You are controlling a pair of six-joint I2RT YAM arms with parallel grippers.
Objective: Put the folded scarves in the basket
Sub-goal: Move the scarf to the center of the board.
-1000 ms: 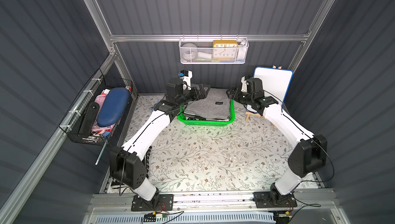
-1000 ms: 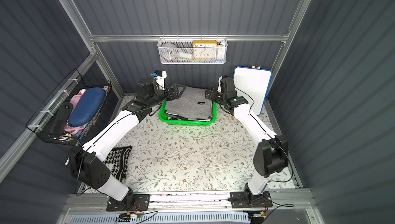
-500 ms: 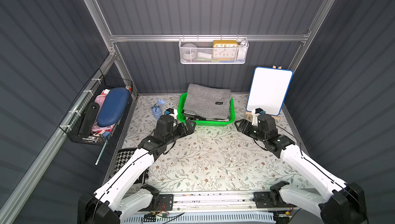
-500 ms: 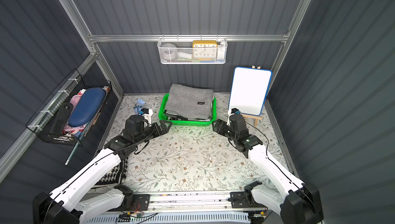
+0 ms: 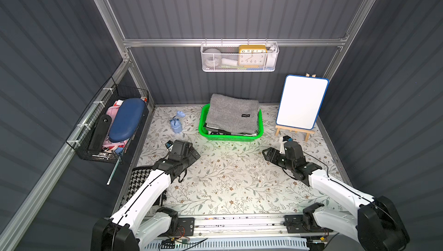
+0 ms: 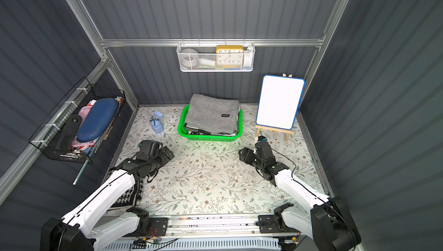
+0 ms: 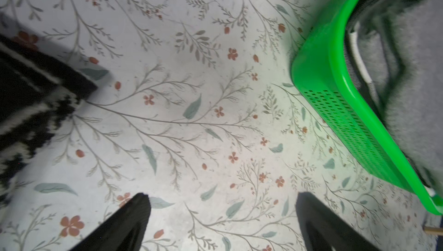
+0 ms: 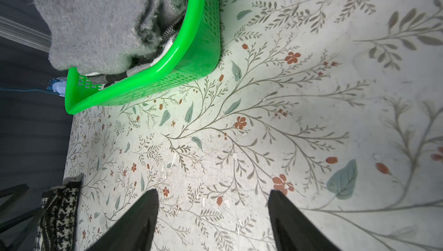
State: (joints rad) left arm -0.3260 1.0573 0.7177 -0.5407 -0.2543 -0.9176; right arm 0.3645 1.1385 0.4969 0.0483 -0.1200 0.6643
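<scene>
- The grey folded scarf (image 5: 232,115) lies in the green basket (image 5: 230,137), on top of other folded fabrics. It rises above the rim, and its far edge reaches over the back rim toward the wall.
- The left fingers (image 7: 129,223) are spread apart and empty, hovering over bare floral bench (image 5: 227,180).
- The right fingers (image 8: 139,221) are also parted with nothing between them, above the bench.
- The basket sits ahead of both pairs of fingers and between them, its long axis running side to side. Each pair points toward a near corner and is clear of it, and neither arm looks clearly nearer.
- Judging from how things lie, the scarf is already placed and both arms are drawn clear.
- A black-and-white houndstooth cloth (image 5: 137,187) lies at the near left edge, partly under the left arm. If it is to be moved next, the left fingers are much the closer.
</scene>
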